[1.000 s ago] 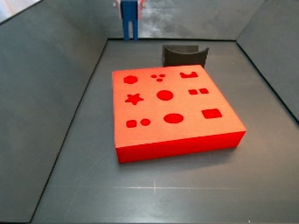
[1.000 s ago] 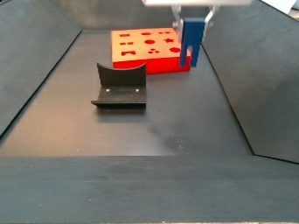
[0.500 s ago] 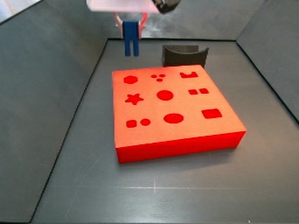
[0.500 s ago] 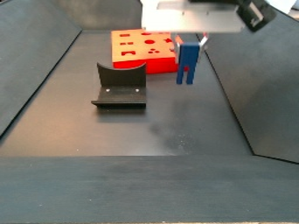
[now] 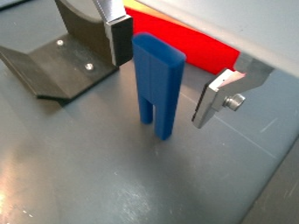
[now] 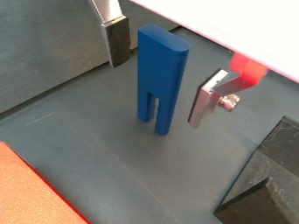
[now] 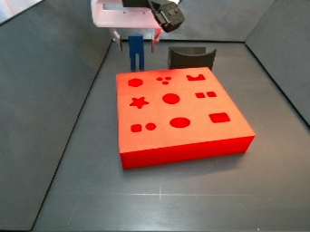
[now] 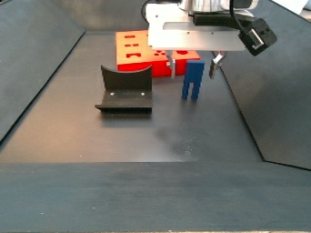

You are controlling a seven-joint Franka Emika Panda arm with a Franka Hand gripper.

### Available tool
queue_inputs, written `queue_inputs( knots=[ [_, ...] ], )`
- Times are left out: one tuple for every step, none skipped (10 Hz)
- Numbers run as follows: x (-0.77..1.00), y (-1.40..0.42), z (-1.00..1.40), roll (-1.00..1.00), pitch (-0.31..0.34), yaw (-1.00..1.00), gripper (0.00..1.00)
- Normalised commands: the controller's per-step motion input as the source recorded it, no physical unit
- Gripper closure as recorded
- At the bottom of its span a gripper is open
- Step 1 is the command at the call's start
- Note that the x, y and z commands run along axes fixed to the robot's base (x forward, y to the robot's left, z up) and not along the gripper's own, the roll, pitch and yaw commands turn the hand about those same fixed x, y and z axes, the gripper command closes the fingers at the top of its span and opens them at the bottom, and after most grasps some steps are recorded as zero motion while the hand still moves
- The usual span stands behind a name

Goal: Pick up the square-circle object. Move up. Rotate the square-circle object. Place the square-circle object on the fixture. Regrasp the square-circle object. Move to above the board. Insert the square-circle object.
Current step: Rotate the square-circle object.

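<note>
Between the spread fingers (image 5: 216, 94) stands the square-circle object (image 5: 156, 83), upright on the floor beside the board (image 8: 152, 50), touching neither pad. You should raise the open gripper (image 6: 158, 66) squarely, keeping the peg centred, so it doesn't tip. The fixture (image 8: 124, 88) sits well apart.

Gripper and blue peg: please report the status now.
Gripper open, fingers either side of the square-circle object, not touching. Peg upright on floor beside the board. Fixture apart, empty. Nothing in the way.
</note>
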Motion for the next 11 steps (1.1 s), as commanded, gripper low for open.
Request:
queue_inputs(
  knots=[
    [-0.01, 0.0, 1.0, -0.17, 0.009, -0.01, 0.0],
    [-0.02, 0.0, 1.0, -0.17, 0.03, -0.01, 0.0],
    [-0.02, 0.01, 0.97, -0.17, 0.039, -0.02, 0.0],
    [-0.01, 0.01, 0.76, -0.16, 0.048, -0.02, 0.0],
    [-0.01, 0.02, 0.57, -0.15, 0.055, -0.03, 0.0],
    [-0.01, 0.02, 0.33, -0.15, 0.06, -0.03, 0.0],
    [0.0, 0.02, 0.21, -0.15, 0.063, -0.04, 0.0],
    [0.0, 0.0, 0.0, -0.01, 0.005, 1.0, 0.0],
    [0.01, 0.0, -0.02, -0.01, 0.005, 1.0, 0.0],
    [0.01, -0.01, -0.01, -0.01, 0.004, 1.0, 0.0],
    [0.01, -0.01, -0.01, -0.01, 0.004, 1.0, 0.0]
  ],
)
